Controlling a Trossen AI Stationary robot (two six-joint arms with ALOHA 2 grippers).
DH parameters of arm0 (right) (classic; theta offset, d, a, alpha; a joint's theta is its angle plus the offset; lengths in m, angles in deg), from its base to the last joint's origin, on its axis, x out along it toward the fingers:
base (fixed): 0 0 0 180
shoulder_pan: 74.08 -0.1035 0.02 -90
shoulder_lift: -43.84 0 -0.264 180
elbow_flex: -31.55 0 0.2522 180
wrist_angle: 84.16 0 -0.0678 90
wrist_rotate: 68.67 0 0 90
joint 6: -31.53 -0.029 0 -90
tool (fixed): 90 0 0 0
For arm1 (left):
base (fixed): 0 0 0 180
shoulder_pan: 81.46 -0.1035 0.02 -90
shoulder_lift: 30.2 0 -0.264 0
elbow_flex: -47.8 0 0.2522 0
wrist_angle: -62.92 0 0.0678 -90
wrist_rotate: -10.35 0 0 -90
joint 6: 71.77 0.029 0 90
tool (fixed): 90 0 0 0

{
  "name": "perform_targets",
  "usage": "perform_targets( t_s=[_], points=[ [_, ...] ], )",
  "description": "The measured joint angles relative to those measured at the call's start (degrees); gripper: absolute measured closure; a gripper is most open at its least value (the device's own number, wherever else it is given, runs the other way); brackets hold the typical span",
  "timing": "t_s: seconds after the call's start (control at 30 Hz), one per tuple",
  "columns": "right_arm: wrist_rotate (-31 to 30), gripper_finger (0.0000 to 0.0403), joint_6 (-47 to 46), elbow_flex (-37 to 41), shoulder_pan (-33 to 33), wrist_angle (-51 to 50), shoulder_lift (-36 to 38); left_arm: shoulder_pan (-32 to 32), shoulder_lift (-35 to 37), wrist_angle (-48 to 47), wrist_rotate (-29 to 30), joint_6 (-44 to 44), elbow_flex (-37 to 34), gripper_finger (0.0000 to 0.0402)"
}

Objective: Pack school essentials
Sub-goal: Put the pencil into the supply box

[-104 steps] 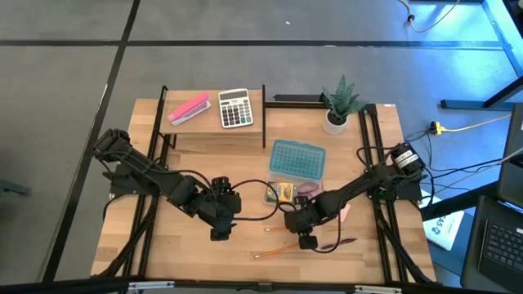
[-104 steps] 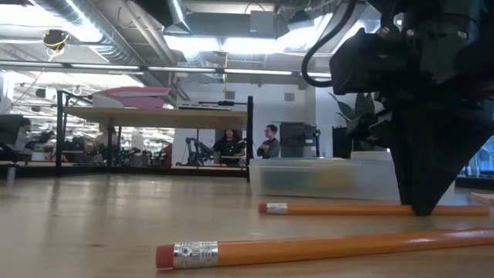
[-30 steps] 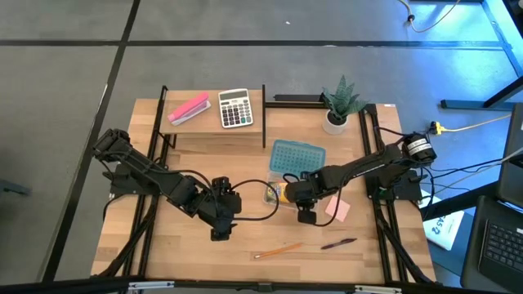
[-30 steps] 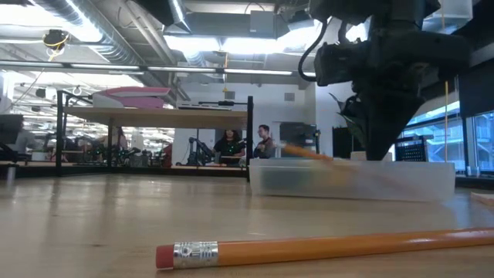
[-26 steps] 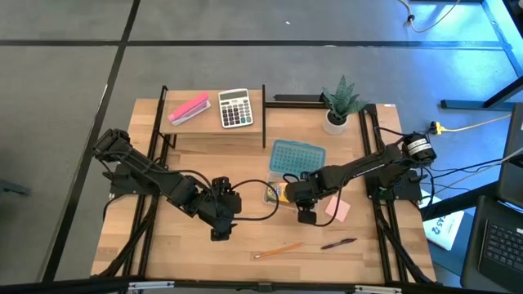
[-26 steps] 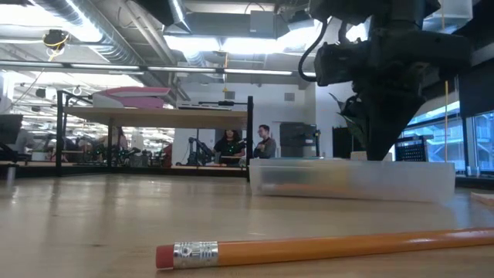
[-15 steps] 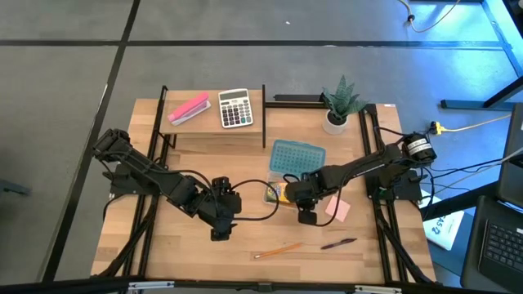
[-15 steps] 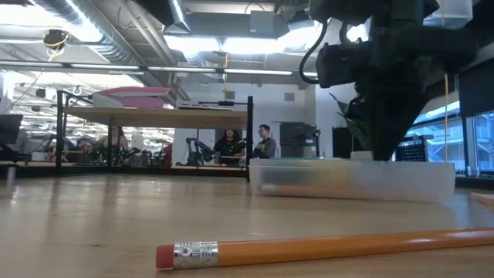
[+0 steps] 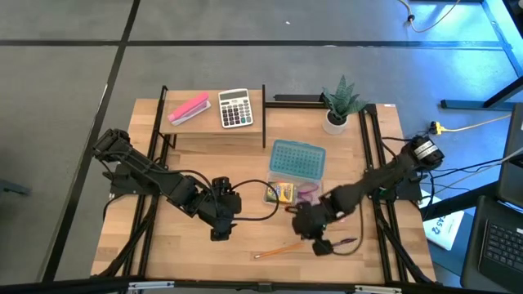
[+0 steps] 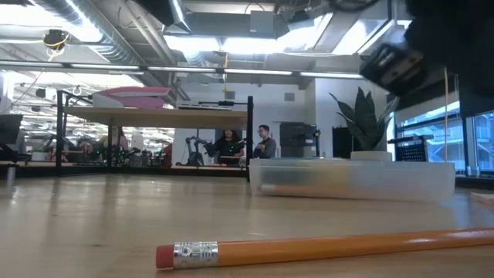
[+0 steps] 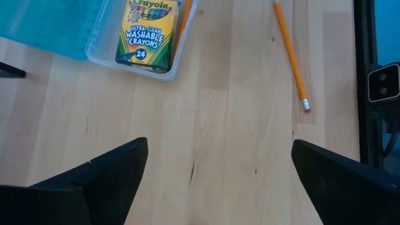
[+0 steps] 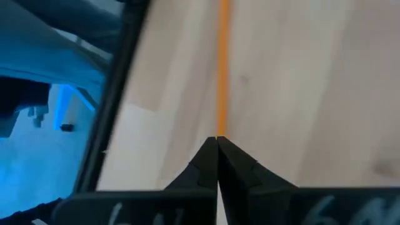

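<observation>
Lying nearest the front edge of the table point(image 9: 163, 245), an orange pencil point(image 10: 309, 249) runs out of the low view at its right, and the right gripper point(image 12: 217, 142), its fingers pressed together and holding nothing, hangs well above that pencil's end, with most of its arm cut off in the low view. Farther back, the left gripper point(image 11: 219, 162) waits over bare wood with fingers wide apart, facing the clear case point(image 11: 100, 56), where the crayon box point(image 11: 149, 31) lies beside a second, partly hidden pencil. Beyond, the blue lid point(image 9: 297, 157) and a potted plant point(image 9: 339, 102) stand near the rear shelf point(image 9: 212, 122), while blurred people point(image 10: 247, 143) show in the room.
</observation>
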Motion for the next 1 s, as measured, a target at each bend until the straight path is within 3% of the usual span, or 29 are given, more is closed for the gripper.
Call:
perform_targets(
  t_s=[0.3,0.53,0.63,0.8,1.0],
  points=[
    [-2.1,0.0374,-0.2,0.0,-3.2,5.5,-0.1,0.0,0.0,0.0,-0.5,2.7,0.0,0.0012],
    [-2.4,0.0328,-2.3,0.0,-3.1,7.6,-0.1,-0.1,0.0,0.1,-1.8,2.7,0.0,0.0012],
    [-5.2,0.0306,-1.4,0.0,-3.3,7.8,-0.4,-0.1,0.0,0.1,-1.8,2.7,0.0,0.0012],
    [-10.3,0.0278,1.5,0.0,-4.9,11.3,-3.4,-0.1,0.0,0.3,-1.8,2.7,0.0,0.0012],
    [-9.9,0.0272,4.6,0.0,-5.5,14.3,-7.1,-0.1,0.0,0.5,-1.8,2.7,0.0,0.0012]
  ],
)
